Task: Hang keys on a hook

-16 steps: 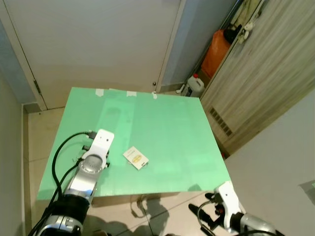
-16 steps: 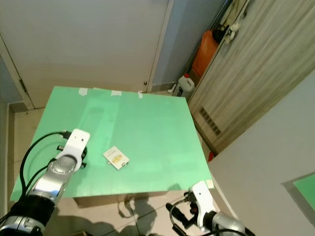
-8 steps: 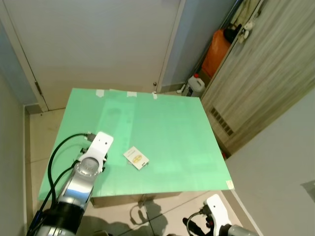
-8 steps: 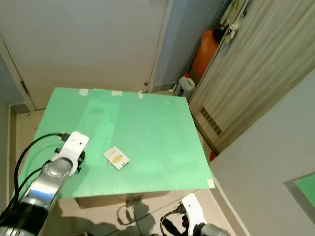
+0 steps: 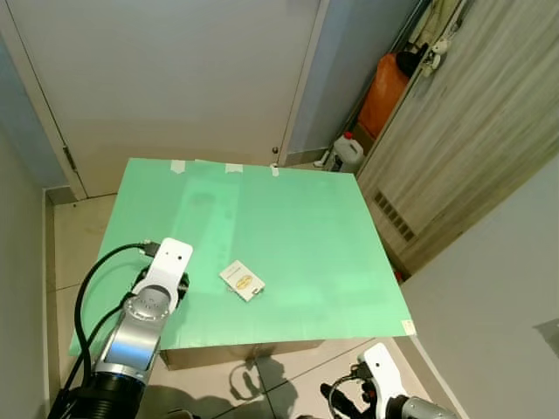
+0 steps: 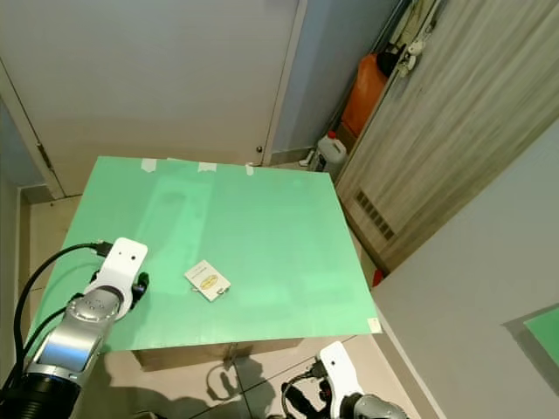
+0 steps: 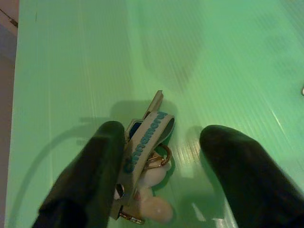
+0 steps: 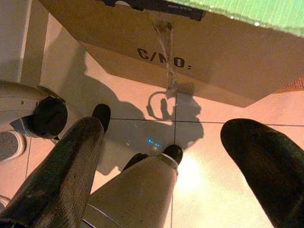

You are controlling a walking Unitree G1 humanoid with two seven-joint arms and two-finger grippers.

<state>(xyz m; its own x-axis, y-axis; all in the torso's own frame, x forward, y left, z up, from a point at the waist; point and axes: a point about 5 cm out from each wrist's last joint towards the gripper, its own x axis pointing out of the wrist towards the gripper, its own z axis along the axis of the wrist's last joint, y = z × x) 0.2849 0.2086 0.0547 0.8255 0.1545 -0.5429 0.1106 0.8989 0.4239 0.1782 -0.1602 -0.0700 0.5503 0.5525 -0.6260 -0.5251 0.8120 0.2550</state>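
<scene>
Silver, ribbed left arm (image 5: 131, 336) capped by a white rounded wrist block, black cables looping beside. Smaller white block and black cabling on right arm (image 5: 384, 403). Matte black, rounded fingers (image 7: 85, 185), thick and tapering.

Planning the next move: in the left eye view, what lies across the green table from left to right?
Left hand → small card → bare green table → wooden cabinet.
</scene>
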